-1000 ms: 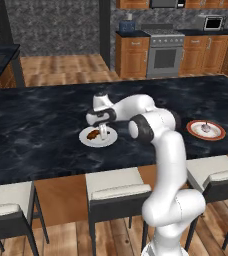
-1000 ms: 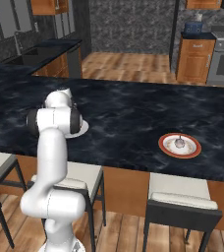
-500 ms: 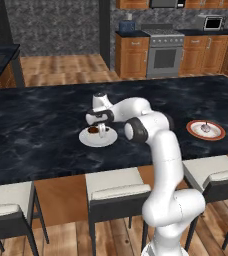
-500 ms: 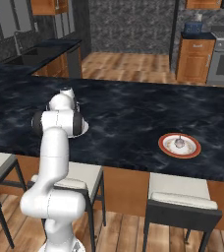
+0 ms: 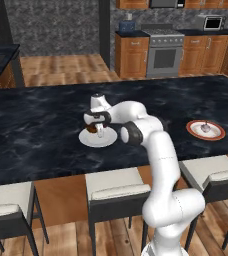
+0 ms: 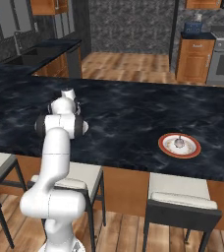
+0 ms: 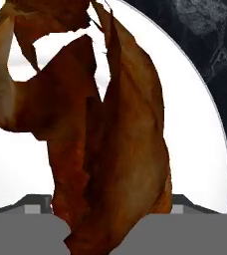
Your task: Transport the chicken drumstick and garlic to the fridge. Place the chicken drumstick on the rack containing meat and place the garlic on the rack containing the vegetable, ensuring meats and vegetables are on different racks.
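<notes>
- The chicken drumstick (image 7: 110, 144) sits very close between the finger tips, on the white plate (image 7: 195, 149)
- I cannot tell if the jaws of the gripper (image 5: 99, 131) pinch it; squeeze firmly, then lift straight up
- The garlic (image 5: 205, 128) waits far away on the red-rimmed dish (image 5: 217, 135)

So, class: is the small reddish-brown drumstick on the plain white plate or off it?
On it. The reddish-brown drumstick lies over the plain white plate, under the pincer; whether it is lifted clear, cannot tell.
</notes>
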Available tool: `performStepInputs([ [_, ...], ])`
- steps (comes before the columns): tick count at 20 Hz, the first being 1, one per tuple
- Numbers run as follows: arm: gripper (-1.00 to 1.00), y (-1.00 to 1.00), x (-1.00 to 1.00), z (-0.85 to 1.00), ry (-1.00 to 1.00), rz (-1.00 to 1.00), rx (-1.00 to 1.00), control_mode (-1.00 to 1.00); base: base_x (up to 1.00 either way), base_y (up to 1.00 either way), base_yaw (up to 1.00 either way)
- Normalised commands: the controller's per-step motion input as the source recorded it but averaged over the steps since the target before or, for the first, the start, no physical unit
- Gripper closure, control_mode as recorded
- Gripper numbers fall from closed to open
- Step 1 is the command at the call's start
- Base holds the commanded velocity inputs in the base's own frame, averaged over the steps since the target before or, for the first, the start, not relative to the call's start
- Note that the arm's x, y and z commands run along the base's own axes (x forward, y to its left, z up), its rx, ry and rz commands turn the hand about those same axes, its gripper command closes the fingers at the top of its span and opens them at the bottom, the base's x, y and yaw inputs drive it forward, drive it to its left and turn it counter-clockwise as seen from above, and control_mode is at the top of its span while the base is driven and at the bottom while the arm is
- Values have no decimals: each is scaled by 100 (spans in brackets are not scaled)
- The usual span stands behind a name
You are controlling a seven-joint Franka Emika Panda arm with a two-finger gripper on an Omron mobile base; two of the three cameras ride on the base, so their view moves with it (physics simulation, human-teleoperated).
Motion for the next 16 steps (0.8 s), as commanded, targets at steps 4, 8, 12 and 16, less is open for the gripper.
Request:
performStepInputs([
  [4,100,1,-35,-15,-1,0,0,-100,0,0,0],
  [8,100,0,-78,13,0,-4,0,-100,0,0,0],
  [12,100,-4,-94,4,0,-6,0,-100,0,0,0],
  [16,100,-32,-100,28,-8,-12,0,-100,0,0,0],
])
